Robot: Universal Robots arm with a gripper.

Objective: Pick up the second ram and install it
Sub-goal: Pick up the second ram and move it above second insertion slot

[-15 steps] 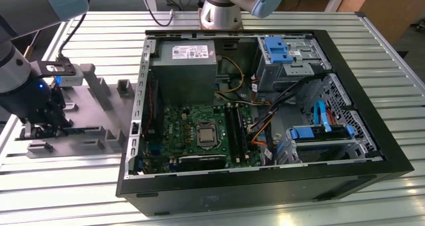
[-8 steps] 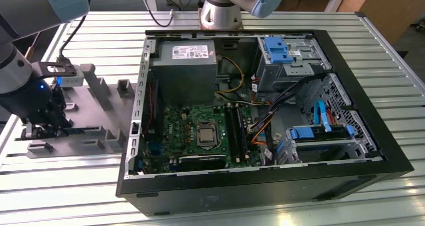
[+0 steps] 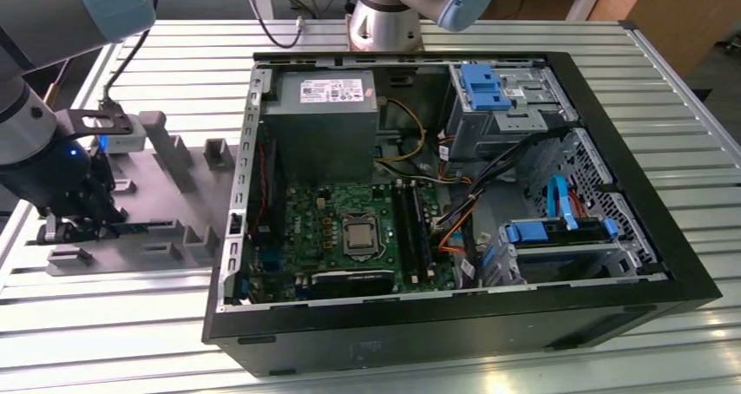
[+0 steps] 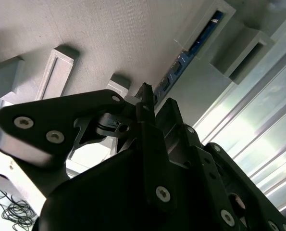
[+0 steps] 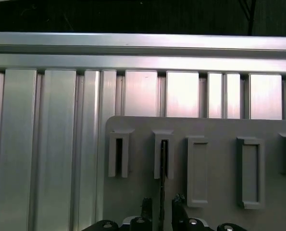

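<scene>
**Grey fixture, ram between the fingers – the pick-up stage**

Grey plastic is what the ram [image 5: 161, 179] stands in. It sits on edge in the fixture [image 5: 215, 127], which lies on the slatted bench [image 5: 51, 144] at the exterior view's left, right beside the open case [image 3: 463, 329]. In the first wrist view the ram reads as a thin dark line. It runs out of one slotted block and down between the fingers [image 5: 146, 206].

The fingers stand apart, one on each side of the board, with a gap showing on both sides. They are open and hold nothing. In the exterior view the arm [image 3: 35, 125] has the gripper [image 3: 81, 220] low over the fixture. The second wrist view shows the far end of the stick seated in a block beyond the linkage.

By my reading the step in hand is the pick-up, at the point of grasping. Nothing of the install has begun, and the memory slots [image 3: 412, 229] on the board inside the case are a long way from the ram.

A grasp from here would call for a square closing on the two flat faces. The board is thin, so an off-centre squeeze could tilt it in its blocks. The lift would then need to go straight out along the slots – not sideways – to avoid binding.
</scene>
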